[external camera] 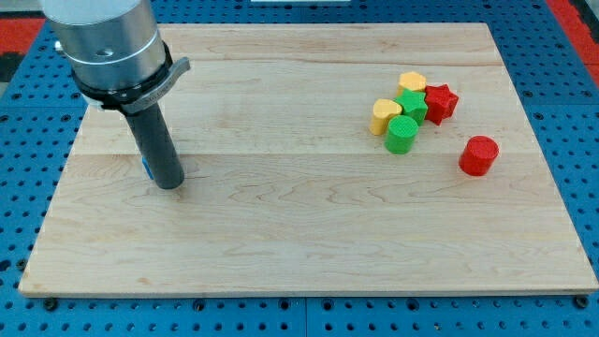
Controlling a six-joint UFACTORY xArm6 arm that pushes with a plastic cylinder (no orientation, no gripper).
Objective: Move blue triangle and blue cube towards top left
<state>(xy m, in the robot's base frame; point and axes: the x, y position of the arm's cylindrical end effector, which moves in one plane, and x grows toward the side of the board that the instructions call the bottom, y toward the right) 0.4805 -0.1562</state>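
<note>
Pale wood makes the counter (309,225), a plank board that fills most of the frame over a blue perforated base. The arm has no jaws to be spread or pressed together. It ends in a straight dark rod, and my tip (169,185) rests on the wood in the left part of the frame, a little below the middle height.

Just at the left edge of the rod, close above my tip, a small blue patch (145,169) shows. I judge that it belongs to one of the task's two blue blocks, but the rod hides almost all of it, so I cannot tell which one or where the second one is. No other blue block is visible on the counter. The rod stands on the near side of the patch, touching it or nearly so, which suits a push towards the upper left of the frame.

In the upper right of the frame, well apart from my tip, the other blocks sit in a tight group:
- yellow heart-shaped block (385,115)
- second yellow block (412,82)
- green block (413,105)
- green cylinder (401,135)
- red star (441,101)

A red cylinder (478,155) stands alone to their lower right. They are far from the push path, so I expect they will not be disturbed.
</note>
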